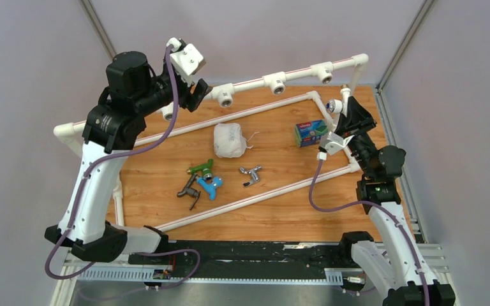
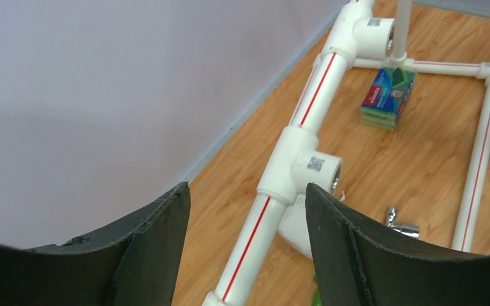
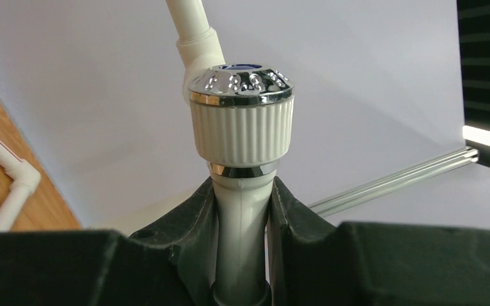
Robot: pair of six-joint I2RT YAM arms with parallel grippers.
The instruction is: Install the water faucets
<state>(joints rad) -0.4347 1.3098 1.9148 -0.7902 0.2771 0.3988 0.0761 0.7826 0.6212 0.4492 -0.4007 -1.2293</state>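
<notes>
From above, the left gripper (image 1: 198, 97) is seen beside a tee fitting of the raised white pipe frame (image 1: 255, 81). The green faucet (image 1: 200, 168), blue faucet (image 1: 212, 185), dark grey faucet (image 1: 189, 189) and chrome faucet (image 1: 251, 173) are seen lying close together on the wooden table (image 1: 281, 210) (all inside the frame). In the left wrist view, its jaws are spread wide, with nothing gripped. In the right wrist view, the white faucet (image 3: 241, 127) is clamped by its stem in the right gripper (image 3: 242, 188).
</notes>
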